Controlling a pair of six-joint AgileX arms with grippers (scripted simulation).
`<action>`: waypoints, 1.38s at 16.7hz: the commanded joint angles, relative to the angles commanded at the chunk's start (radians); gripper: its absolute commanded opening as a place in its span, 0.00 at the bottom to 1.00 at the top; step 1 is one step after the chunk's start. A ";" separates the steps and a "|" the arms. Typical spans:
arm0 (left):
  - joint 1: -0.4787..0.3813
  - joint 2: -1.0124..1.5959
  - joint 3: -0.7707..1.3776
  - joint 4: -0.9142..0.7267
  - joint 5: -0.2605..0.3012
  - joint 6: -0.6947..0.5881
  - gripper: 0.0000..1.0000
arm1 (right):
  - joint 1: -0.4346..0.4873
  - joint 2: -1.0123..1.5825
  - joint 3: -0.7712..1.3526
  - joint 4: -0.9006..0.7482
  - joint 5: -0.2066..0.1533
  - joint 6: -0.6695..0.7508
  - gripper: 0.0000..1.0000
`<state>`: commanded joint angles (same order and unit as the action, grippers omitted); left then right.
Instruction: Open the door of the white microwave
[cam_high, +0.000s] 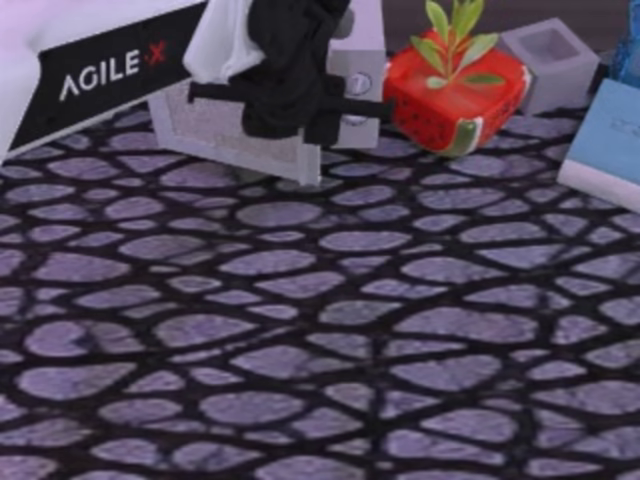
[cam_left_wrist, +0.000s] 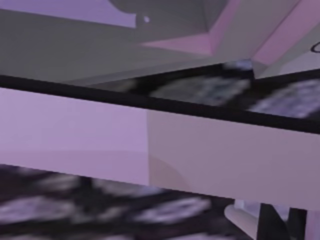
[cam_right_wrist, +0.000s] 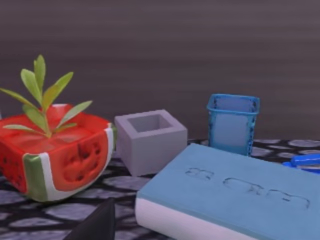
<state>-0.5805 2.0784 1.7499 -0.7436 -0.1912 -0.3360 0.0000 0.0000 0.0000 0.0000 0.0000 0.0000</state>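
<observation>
- Our left arm (cam_high: 110, 70) with the AGILE X label fills the top-left; its gripper (cam_high: 300, 95) sits over the white microwave (cam_high: 365, 60) front, can't tell about the fingers.
- Door (cam_high: 235, 135) hangs swung out, partly open, at the table's back left.
- Crowding the right: watermelon planter (cam_high: 455, 95), grey cube (cam_high: 550, 60), blue book (cam_high: 610, 145), blue cup (cam_right_wrist: 233, 122).
- Right gripper's out of sight in the top view.

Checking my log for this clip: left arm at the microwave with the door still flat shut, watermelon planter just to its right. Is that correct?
Not quite. In the top view the door stands swung out from the microwave, not flat shut. The left arm's end effector is there, and the watermelon planter does sit just to the right.
</observation>
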 joint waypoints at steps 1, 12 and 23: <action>0.000 0.000 0.000 0.000 0.000 0.000 0.00 | 0.000 0.000 0.000 0.000 0.000 0.000 1.00; 0.000 0.000 0.000 0.000 0.000 0.000 0.00 | 0.000 0.000 0.000 0.000 0.000 0.000 1.00; 0.021 -0.092 -0.138 0.064 0.063 0.116 0.00 | 0.000 0.000 0.000 0.000 0.000 0.000 1.00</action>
<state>-0.5596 1.9860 1.6119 -0.6795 -0.1282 -0.2198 0.0000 0.0000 0.0000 0.0000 0.0000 0.0000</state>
